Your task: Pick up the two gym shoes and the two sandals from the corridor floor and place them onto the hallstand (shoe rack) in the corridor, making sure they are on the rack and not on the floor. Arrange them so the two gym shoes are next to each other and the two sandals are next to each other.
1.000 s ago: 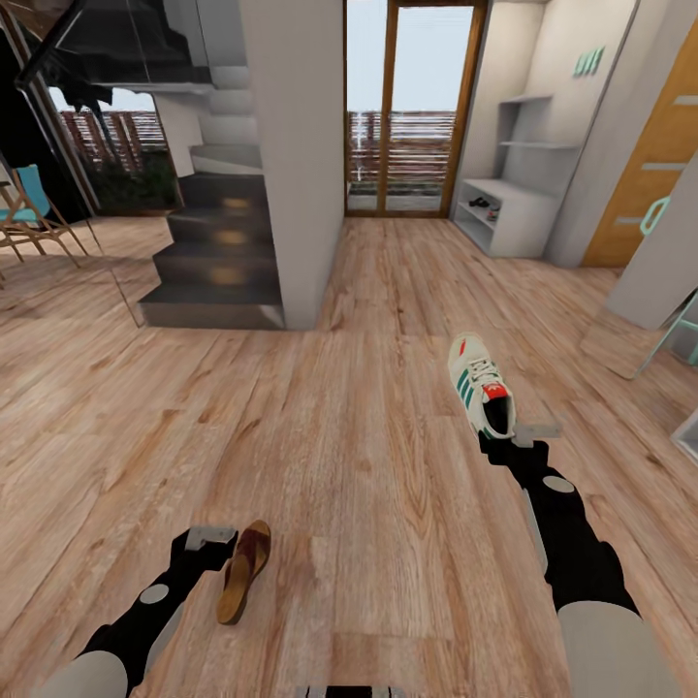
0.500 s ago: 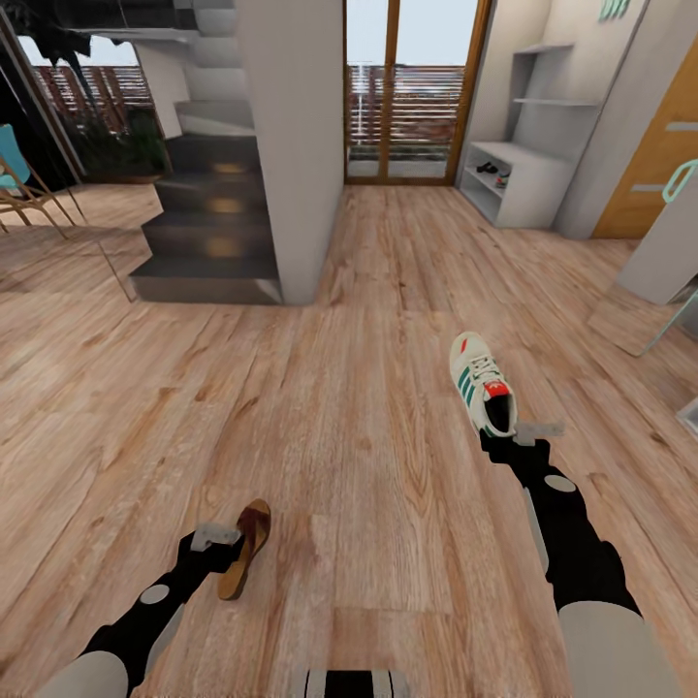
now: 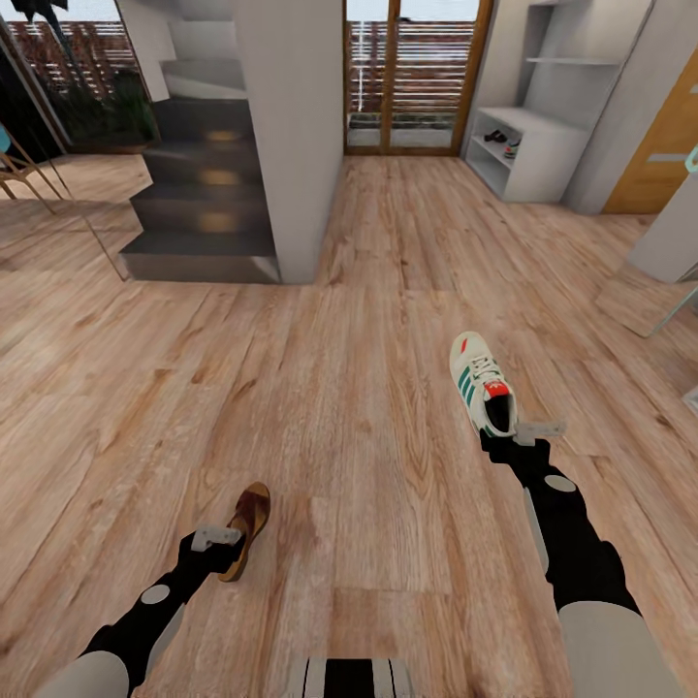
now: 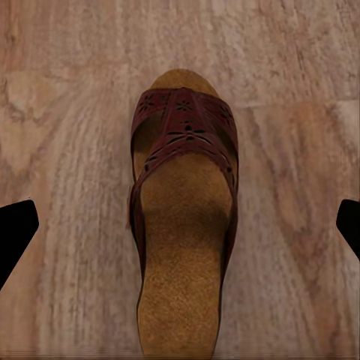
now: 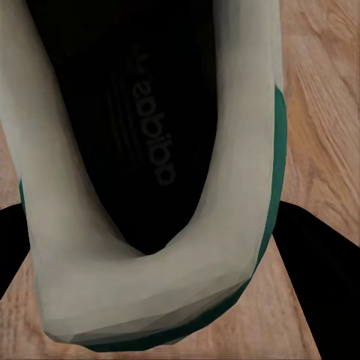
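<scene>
- The right gripper [image 3: 508, 433] is clenched on the sneaker [image 3: 482, 395] by its heel, toe pointing to 12 o'clock, so the shoe rides clear of the floor [image 3: 368, 407].
- The left gripper [image 3: 225, 543] is open above the sandal [image 3: 246, 529], which still lies on the floor.
- Only the right claw carries a shoe.
- The rack [image 3: 528, 155] waits far off at 1 o'clock, with dark shoes on its shelf.

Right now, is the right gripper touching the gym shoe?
Touching. In the right wrist view the gym shoe's heel sits between the dark fingers, which press against both its sides; the head view shows the right gripper at the shoe's heel.
</scene>
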{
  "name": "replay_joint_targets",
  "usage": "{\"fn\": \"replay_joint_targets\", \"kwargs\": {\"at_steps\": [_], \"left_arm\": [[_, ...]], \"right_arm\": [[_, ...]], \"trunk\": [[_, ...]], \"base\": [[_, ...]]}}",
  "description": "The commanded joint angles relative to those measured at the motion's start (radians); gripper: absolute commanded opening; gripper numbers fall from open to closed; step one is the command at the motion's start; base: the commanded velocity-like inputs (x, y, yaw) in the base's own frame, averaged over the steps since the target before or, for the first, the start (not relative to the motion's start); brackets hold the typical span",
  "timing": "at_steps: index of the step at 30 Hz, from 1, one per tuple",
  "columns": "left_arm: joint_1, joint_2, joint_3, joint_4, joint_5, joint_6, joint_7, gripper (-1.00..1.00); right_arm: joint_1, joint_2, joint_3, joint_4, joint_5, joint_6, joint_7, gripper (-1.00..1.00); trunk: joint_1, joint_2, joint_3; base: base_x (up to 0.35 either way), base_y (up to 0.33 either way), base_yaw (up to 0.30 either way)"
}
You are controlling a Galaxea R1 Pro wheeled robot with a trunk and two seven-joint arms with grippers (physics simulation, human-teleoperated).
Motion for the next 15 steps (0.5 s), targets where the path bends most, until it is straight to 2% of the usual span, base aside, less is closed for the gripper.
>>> {"fn": "replay_joint_targets", "kwargs": {"at_steps": [1,8,15], "left_arm": [[-0.001,-0.001,0.008,0.001,-0.010,-0.004,-0.006,1.00],[-0.001,-0.001,0.008,0.001,-0.008,-0.004,-0.006,1.00],[-0.001,0.000,0.009,0.000,-0.005,-0.004,-0.005,1.00]], "right_arm": [[0.000,0.000,-0.002,-0.002,0.010,0.005,0.008,-1.00],[0.000,0.000,-0.002,-0.002,0.011,0.005,0.008,-1.00],[0.000,0.000,-0.002,-0.002,0.011,0.006,0.008,-1.00]], "trunk": [[0.000,-0.001,-0.005],[0.003,-0.002,-0.033],[0.003,-0.002,-0.039]], "base": [[0.000,0.000,0.000],[0.000,0.000,-0.026],[0.000,0.000,-0.122]]}}
